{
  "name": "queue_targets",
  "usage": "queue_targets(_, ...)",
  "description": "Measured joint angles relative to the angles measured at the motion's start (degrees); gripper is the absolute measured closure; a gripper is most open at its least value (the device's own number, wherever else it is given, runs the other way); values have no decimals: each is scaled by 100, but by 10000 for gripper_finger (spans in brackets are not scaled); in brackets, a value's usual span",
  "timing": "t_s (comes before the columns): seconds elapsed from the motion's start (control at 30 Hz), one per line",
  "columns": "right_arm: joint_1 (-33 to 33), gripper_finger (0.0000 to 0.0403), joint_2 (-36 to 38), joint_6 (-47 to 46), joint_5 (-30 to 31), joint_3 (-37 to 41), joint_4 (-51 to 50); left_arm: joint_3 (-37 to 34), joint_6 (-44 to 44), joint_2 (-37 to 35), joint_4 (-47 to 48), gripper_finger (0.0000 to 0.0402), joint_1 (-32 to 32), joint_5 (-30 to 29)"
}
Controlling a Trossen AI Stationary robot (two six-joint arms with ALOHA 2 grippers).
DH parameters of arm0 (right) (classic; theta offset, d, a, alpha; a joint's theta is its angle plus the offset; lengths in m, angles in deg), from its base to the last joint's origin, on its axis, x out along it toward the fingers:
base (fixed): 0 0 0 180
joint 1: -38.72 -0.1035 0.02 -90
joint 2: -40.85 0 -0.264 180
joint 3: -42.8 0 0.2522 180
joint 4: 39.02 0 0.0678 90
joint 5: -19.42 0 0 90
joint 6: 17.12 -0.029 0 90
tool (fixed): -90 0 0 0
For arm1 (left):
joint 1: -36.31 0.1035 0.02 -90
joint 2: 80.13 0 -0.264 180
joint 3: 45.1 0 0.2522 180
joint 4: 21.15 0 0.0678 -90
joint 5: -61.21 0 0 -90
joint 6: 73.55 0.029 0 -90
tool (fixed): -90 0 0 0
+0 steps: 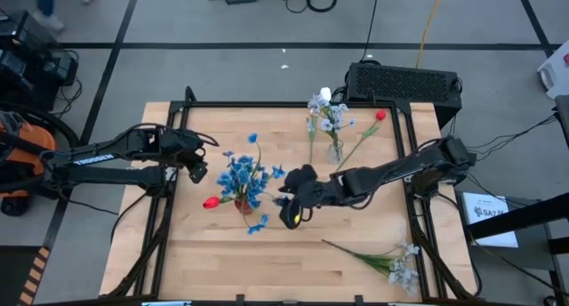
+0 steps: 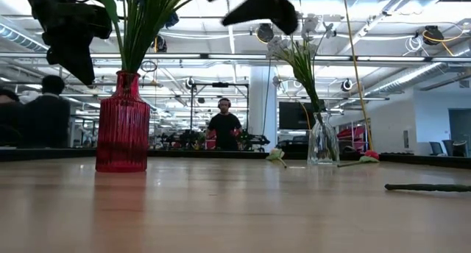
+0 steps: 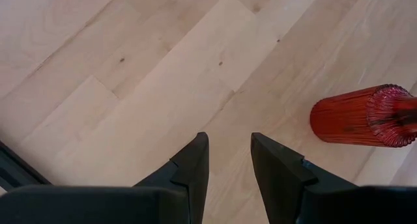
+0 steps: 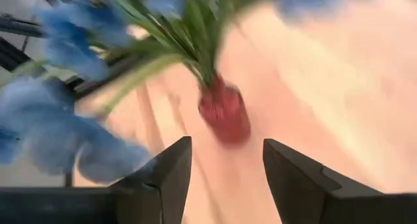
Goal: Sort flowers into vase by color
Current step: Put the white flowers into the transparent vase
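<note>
A ribbed red vase (image 1: 242,204) stands left of the table's middle and holds bright blue flowers (image 1: 242,174) and one red tulip (image 1: 211,202). A clear vase (image 1: 335,151) farther back holds pale bluish-white sprays (image 1: 325,110). Another red tulip (image 1: 380,116) lies on the table beside it, with a cream-white tulip (image 1: 325,94) behind. More pale sprays (image 1: 396,266) lie near the right front corner. My left gripper (image 1: 197,172) hovers open, left of the red vase (image 3: 365,116). My right gripper (image 1: 290,212) is open, right of the blue flowers (image 4: 58,87), and holds nothing.
A black box (image 1: 404,79) sits behind the table's far right edge. A dark frame (image 1: 293,104) runs along the table's rim. In the low view a green stem (image 2: 430,187) lies on the right, and people stand in the room beyond. Bare wood (image 1: 222,261) spans the near left.
</note>
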Motion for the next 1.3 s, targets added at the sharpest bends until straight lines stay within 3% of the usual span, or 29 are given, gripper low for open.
queue_targets(0.23, 16, 250, 358, -3507, -108, 2, -1956, -1, 151, 0, -2, 281, 0, -33)
queue_targets(0.5, -84, 278, 375, -6463, -564, 9, -3119, -1, 144, 0, -103, 281, 0, -451)
queue_targets(0.7, -470, 290, 375, -7657, -674, 9, -3328, -1, 296, 2, -232, 281, 0, -764)
queue_targets(0.93, -1206, 306, 375, -9414, -1232, 9, -3777, 0, 444, 19, -323, 281, 0, -774)
queue_targets(1.3, -1994, 327, 187, -9605, -3030, 7, -3902, -1, 894, 28, -518, 281, 0, -794)
